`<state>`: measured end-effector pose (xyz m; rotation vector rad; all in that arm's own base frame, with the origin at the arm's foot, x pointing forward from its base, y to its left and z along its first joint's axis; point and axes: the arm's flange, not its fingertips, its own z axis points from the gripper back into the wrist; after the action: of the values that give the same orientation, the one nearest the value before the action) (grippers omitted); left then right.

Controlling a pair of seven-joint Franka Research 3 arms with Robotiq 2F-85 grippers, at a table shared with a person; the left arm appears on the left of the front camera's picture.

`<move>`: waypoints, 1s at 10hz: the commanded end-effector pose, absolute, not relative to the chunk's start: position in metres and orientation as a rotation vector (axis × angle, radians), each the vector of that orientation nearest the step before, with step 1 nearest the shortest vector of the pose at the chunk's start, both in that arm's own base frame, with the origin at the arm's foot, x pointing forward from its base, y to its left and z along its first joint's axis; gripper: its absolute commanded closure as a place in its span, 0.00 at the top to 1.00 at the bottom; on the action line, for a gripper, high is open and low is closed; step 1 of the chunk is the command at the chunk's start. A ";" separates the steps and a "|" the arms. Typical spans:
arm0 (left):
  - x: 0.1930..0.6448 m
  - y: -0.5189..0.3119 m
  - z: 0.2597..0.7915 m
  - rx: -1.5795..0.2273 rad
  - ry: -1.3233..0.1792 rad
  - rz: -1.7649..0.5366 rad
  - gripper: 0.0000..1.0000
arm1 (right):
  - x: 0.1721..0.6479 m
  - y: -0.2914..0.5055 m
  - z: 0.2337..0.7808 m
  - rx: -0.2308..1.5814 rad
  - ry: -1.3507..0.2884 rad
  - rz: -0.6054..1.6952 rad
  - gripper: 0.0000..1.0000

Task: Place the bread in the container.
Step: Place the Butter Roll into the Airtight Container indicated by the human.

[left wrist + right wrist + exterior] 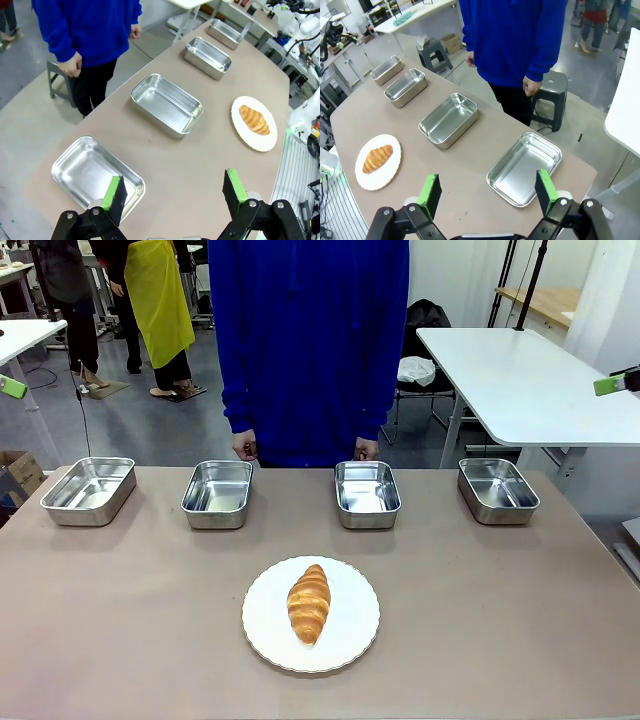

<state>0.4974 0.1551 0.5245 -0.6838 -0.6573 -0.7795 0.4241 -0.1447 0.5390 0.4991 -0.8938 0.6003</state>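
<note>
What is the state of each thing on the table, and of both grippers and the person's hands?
Golden-brown ridged croissant: whole, lying on the plate.
Round white plate: holds the croissant.
Four shallow rectangular stainless-steel pans: upright, empty.
Left gripper: open, holding nothing.
Right gripper: open, holding nothing.
Person's hands: hanging down, loosely curled.

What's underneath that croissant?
The croissant lies on a round white plate, which sits on the brown table. The patch of plate directly beneath the croissant is covered, so anything there stays hidden.
</note>
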 end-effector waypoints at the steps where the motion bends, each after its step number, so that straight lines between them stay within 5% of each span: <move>1: 0.497 0.155 0.525 -0.693 -0.659 -0.782 1.00 | 0.426 -0.145 0.539 0.515 -0.915 0.608 1.00; 10: 0.497 0.155 0.525 -0.693 -0.659 -0.782 1.00 | 0.426 -0.145 0.539 0.515 -0.915 0.608 1.00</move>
<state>0.4974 0.1551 0.5245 -0.6839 -0.6573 -0.7795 0.4238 -0.1443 0.5388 0.5045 -0.8925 0.6010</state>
